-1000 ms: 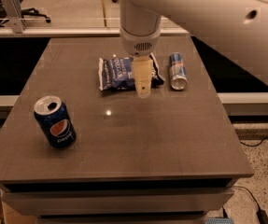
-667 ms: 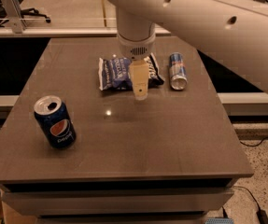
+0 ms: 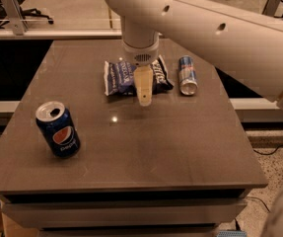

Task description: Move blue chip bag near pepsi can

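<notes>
Tool above blue chip bag

Soft, even indoor light from above
One small glare spot shines on the table just in front of the gripper, which hangs over the bag; the pepsi can gleams at its silver top, and shadows are faint

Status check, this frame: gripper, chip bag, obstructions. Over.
Gripper over blue chip bag, far side of table. Bag well apart from pepsi can, near-left. Slim can right of bag, off the path.
</notes>
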Robot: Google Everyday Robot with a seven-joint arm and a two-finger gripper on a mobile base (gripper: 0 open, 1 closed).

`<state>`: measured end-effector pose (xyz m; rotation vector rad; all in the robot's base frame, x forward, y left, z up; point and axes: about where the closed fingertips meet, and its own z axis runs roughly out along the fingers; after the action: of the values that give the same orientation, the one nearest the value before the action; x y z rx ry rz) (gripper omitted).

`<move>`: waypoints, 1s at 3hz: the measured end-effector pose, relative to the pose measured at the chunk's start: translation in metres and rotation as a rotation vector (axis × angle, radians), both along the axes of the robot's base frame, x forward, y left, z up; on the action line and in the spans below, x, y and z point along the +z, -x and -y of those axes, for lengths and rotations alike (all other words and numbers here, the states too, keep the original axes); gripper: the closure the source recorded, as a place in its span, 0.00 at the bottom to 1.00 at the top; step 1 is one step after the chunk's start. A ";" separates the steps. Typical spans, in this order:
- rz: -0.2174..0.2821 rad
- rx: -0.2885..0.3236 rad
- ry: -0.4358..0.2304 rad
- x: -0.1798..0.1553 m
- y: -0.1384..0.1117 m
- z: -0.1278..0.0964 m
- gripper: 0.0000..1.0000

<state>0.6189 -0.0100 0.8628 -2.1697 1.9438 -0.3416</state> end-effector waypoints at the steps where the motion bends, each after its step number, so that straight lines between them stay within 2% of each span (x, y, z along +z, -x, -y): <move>1: -0.020 -0.002 -0.011 -0.011 -0.011 -0.002 0.00; 3: -0.059 -0.011 -0.027 -0.031 -0.028 -0.005 0.00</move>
<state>0.6468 -0.0049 0.8315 -2.1765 1.9803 -0.2552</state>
